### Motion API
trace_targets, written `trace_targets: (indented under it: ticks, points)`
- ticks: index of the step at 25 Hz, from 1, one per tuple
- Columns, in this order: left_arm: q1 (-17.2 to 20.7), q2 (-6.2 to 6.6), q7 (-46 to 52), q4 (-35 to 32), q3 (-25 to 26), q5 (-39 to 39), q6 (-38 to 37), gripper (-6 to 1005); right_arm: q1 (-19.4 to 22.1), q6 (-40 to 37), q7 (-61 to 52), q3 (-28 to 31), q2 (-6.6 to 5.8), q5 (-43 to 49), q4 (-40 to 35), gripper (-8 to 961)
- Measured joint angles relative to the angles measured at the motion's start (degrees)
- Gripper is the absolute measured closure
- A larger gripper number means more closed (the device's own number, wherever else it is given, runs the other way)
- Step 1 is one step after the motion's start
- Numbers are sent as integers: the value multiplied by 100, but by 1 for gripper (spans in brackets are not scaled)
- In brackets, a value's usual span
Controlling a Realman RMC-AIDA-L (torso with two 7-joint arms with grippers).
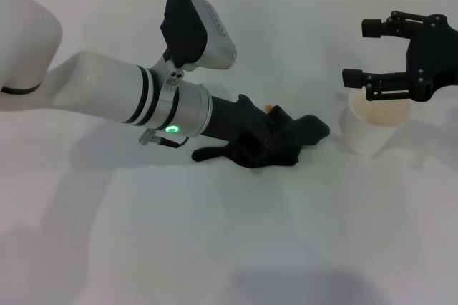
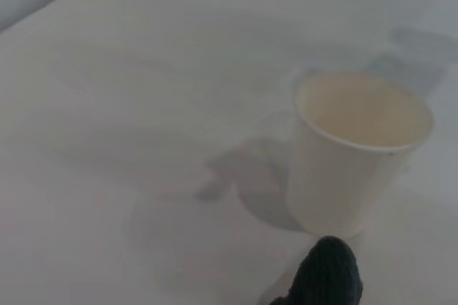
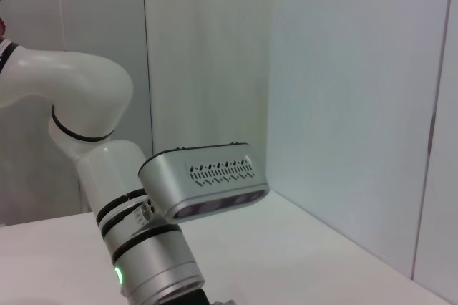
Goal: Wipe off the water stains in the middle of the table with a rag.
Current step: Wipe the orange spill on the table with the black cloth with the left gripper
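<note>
- Left gripper (image 1: pixel 266 140): low over the middle of the table (image 1: pixel 215 248), clamped on the dark rag (image 1: pixel 286 144), which is pressed flat to the surface.
- Rag: one corner reaches toward the white cup (image 1: pixel 372 127); a thin tail trails back under the wrist.
- Water stains (image 1: pixel 269 109): only small orange specks show at the rag's far edge and near right edge; the rest is hidden beneath cloth and gripper.
- Right gripper (image 1: pixel 372 54): raised over the cup's rim, fingers spread apart, holding nothing.
- Left wrist view: cup upright, rag tip (image 2: pixel 328 270) near its base.
</note>
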State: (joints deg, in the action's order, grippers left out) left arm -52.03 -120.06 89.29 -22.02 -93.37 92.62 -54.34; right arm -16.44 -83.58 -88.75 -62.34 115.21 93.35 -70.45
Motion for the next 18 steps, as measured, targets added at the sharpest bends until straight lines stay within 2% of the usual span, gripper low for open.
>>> trace_targets:
  ticks: [9,14,18]
  points:
    - [-8,2,-36,-17,-17,13,-194,931,0,7,5,-7,2,-57,13,84]
    - [11,48,-36,-52,37,11,128,931,0,10,7,-6,2,-57,32,83]
    - [20,88,-53,-64,341,128,550,931,0,14,7,-6,2,-57,45,83]
